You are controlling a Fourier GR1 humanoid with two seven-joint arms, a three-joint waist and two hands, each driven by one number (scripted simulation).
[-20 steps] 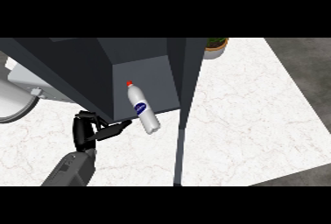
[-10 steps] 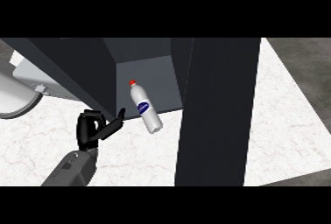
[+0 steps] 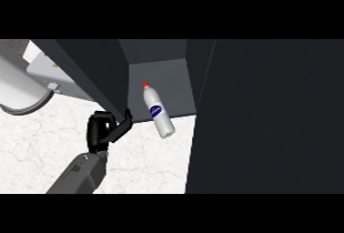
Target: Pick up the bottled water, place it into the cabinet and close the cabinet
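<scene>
The right cabinet door (image 3: 269, 113) has swung much further across than a moment ago, now hiding the right counter. The bottled water (image 3: 157, 113) lies inside the cabinet (image 3: 161, 75). Left hand (image 3: 104, 129), fingers relaxed apart, is beside the cabinet's front left edge. Closing is underway.

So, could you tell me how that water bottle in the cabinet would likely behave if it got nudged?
The bottled water looks long and narrow with a small red cap, and it already lies on its side. Its round body would likely roll. It appears to overhang the cabinet floor's front edge, so a push outward might send it onto the counter.
</scene>
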